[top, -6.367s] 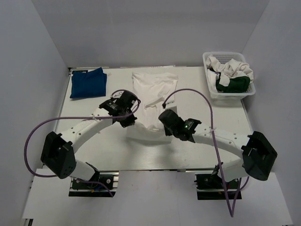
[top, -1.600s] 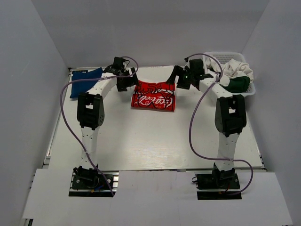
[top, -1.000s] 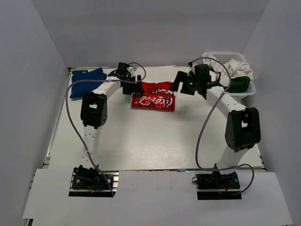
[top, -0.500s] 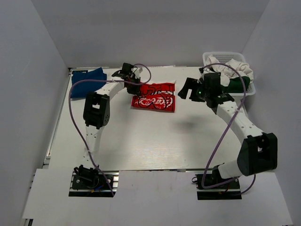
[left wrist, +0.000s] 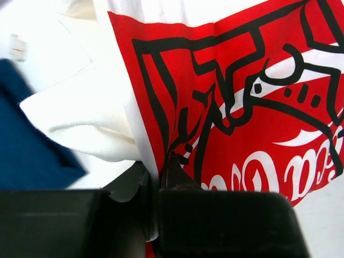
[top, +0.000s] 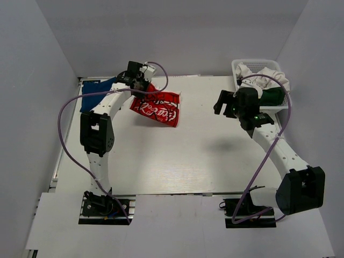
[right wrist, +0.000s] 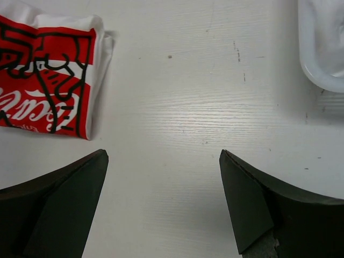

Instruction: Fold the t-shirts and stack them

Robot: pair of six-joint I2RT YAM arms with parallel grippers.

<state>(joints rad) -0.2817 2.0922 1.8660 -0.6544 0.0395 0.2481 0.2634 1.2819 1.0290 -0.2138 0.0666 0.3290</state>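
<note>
The folded t-shirt (top: pixel 156 106) is bright red on top, with white curly letters and thick black lines — its edges are plain white. The blue t-shirt (top: pixel 90 90) is a deep royal blue. The basket (top: pixel 257 61) is white, and in it lie white t-shirts (top: pixel 271 80) and a dark green t-shirt (top: pixel 275 95). The counter (top: pixel 188 150) is white with faint grey wood streaks. The left gripper (left wrist: pixel 161 177) and the right gripper (right wrist: pixel 161 161) are black.
</note>
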